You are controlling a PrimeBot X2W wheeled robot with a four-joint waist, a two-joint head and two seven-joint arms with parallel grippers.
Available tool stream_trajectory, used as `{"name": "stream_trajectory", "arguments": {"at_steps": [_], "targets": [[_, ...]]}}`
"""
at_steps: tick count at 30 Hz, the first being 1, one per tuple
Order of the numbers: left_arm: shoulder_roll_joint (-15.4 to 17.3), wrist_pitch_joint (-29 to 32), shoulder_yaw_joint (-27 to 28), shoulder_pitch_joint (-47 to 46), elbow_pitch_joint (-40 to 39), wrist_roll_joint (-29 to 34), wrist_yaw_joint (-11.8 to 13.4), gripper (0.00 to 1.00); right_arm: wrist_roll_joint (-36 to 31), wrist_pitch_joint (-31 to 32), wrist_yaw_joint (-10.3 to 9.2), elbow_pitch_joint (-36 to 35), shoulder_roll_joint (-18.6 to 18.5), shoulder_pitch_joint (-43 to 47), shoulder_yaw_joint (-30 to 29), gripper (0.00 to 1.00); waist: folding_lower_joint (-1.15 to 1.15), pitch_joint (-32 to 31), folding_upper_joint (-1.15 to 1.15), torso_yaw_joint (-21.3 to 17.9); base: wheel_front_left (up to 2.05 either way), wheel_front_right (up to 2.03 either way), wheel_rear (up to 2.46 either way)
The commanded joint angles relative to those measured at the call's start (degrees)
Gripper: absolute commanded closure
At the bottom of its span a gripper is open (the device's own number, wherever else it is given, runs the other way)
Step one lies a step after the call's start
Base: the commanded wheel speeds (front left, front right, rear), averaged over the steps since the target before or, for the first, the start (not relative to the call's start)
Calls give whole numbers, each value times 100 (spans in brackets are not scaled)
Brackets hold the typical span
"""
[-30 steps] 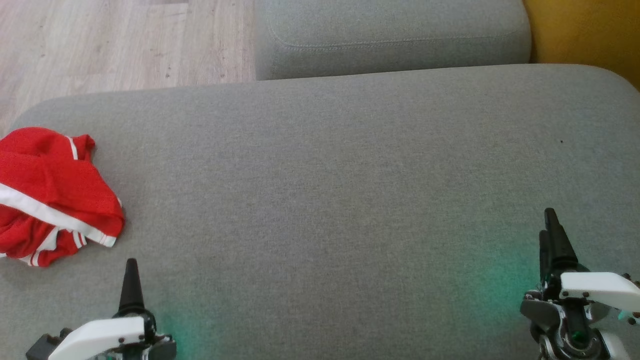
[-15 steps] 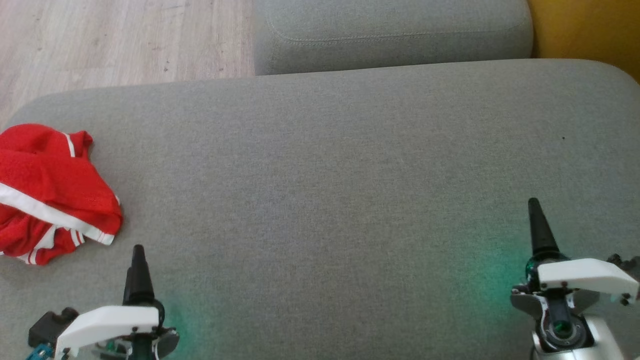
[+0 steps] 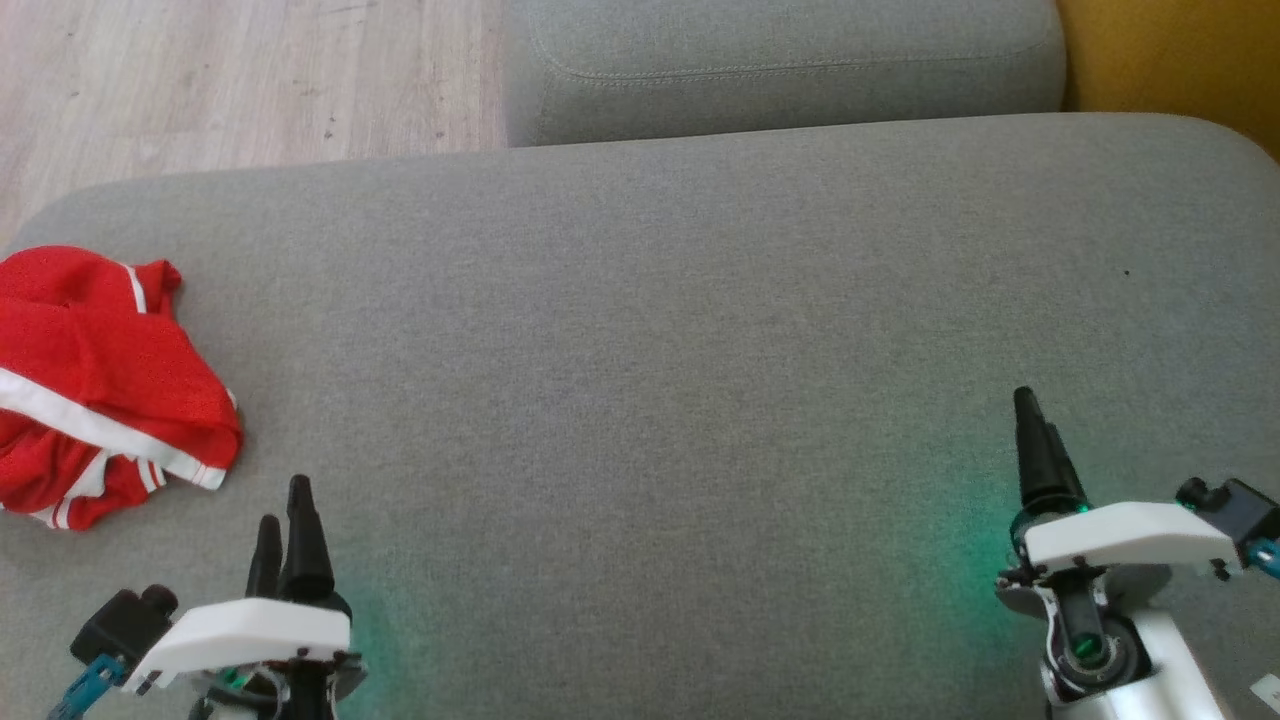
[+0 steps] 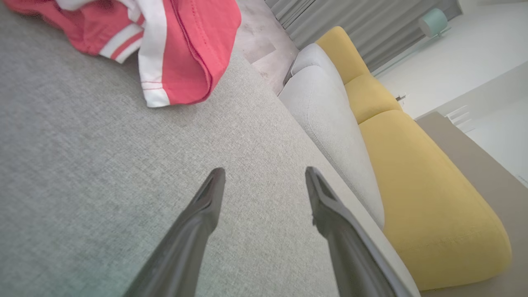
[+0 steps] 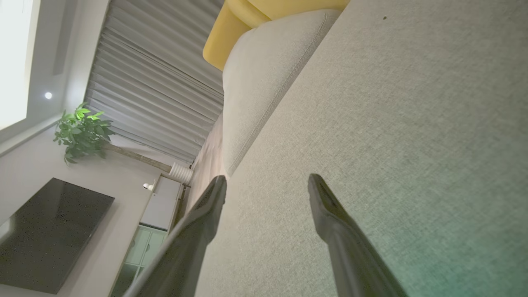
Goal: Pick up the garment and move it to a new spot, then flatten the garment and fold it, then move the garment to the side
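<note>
Head view puts the crumpled red garment (image 3: 100, 390) at the grey cushion's (image 3: 640, 330) left edge, just ahead-left of my spread, empty left gripper (image 3: 283, 508), well apart from my right gripper (image 3: 1030, 415), likewise spread.

In the head view, the left gripper (image 3: 283, 503) has risen from the lower-left corner and drifted right. One dark finger showed a second ago, and two now stand side by side. The right gripper (image 3: 1028, 405) has slid up and leftward from the lower right, its white wrist turned so a dark block (image 3: 1225, 497) juts out on its right. The whole scene sits slightly higher in frame — the camera has shifted.
</note>
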Motion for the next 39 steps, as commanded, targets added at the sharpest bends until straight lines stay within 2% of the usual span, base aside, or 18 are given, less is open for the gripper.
{"name": "stream_trajectory", "arguments": {"at_steps": [1,39], "targets": [[121,-86,58,-309,-123,192,-7,0,-179,-89,-2,-118,-120,-331,93,0,0,5,0,-1,0,0,0],[104,-708,-235,-320,216,2944,205,0,-3075,-714,-3,478,-63,-585,539,0,0,60,0,-93,0,0,0]]}}
